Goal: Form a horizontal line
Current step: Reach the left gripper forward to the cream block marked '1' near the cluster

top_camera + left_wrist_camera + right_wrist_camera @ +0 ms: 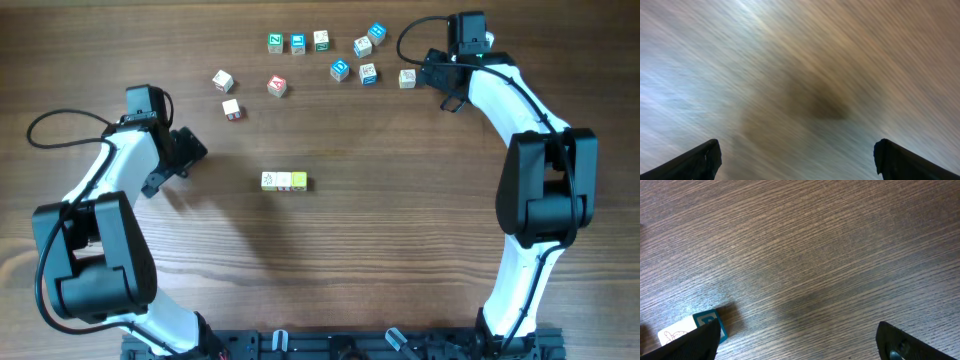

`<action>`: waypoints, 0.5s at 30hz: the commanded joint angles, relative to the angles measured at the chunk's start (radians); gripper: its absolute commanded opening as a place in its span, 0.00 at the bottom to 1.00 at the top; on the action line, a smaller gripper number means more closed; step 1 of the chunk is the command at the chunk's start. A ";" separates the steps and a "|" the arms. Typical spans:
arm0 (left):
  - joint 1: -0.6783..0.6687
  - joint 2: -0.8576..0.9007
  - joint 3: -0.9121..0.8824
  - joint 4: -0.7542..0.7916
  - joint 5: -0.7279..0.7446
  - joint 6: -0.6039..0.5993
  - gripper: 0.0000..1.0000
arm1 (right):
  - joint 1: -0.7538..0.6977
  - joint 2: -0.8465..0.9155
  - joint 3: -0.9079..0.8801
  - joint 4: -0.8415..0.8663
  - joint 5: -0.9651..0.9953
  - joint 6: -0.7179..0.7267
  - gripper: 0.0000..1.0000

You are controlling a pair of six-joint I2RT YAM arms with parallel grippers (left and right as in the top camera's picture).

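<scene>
surface: brown wood-grain table [330, 270] | light: soft, diffuse | shadows: faint, blurred

Table [790, 60] a motion-blurred smear in the left wrist view — cube [685, 329] partly hidden in the right

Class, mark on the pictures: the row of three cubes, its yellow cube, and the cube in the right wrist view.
row of three cubes [284, 181]: overhead view, middle cube's top face.
yellow cube [299, 181]: overhead view, its top face.
blue-faced cube [706, 320]: right wrist view, its blue face.
</scene>
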State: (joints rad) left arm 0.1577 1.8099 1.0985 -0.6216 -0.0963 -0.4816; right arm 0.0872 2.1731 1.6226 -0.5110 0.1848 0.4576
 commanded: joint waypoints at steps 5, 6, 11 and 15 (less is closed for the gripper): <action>0.004 0.005 0.000 0.022 0.260 0.006 0.82 | 0.003 -0.004 -0.008 0.003 0.020 -0.013 1.00; 0.008 0.002 0.000 0.020 0.247 0.006 0.51 | 0.003 -0.004 -0.008 0.003 0.020 -0.012 1.00; 0.081 -0.106 0.085 -0.006 0.291 0.056 0.04 | 0.003 -0.004 -0.008 0.003 0.020 -0.012 1.00; 0.109 -0.125 0.481 -0.373 0.331 0.166 0.04 | 0.003 -0.004 -0.008 0.003 0.020 -0.012 1.00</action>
State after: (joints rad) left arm 0.2577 1.7241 1.3491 -0.8677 0.2008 -0.4038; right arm 0.0872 2.1731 1.6226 -0.5114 0.1848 0.4576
